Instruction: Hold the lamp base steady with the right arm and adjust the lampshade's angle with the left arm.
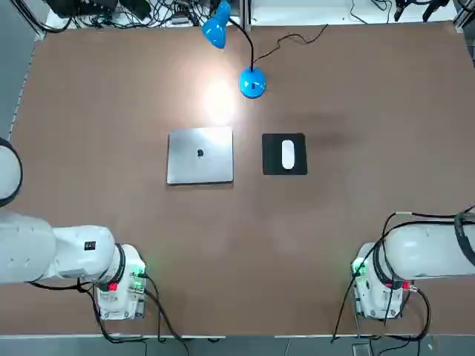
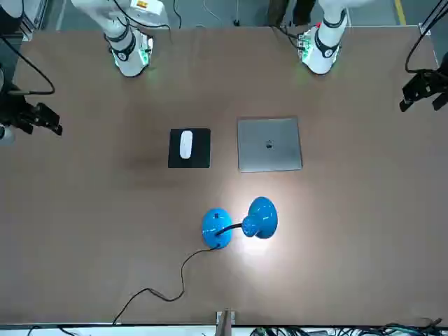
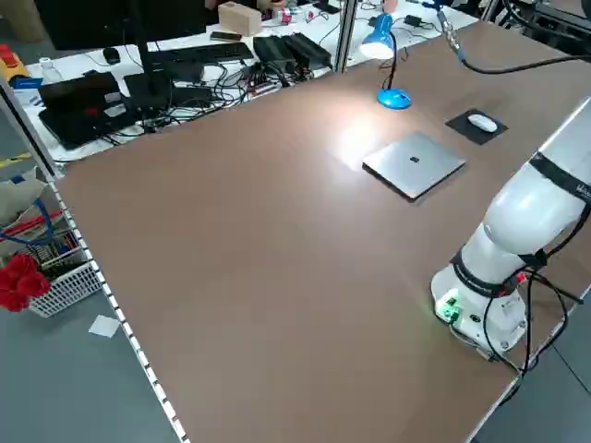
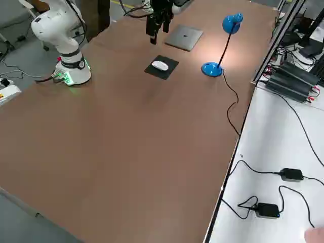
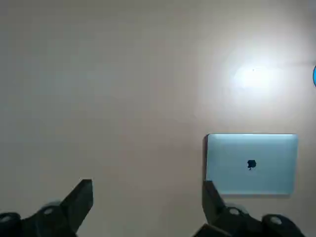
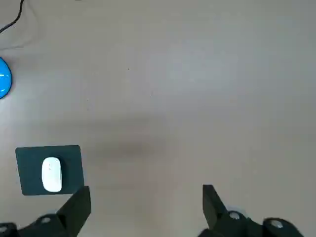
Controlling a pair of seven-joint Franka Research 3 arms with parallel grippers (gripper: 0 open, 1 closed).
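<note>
Both arms wait high above bare tabletop, the left gripper and right gripper with jaws apart and empty, while the lamp base sits at the table's twelve o'clock, its lampshade leaning toward eleven, lighting the wood beside a closed laptop.

The lamp base is cut by the right wrist view's edge, and only a sliver of it shows in the left wrist view. Both arms leave the top view's sides.
</note>
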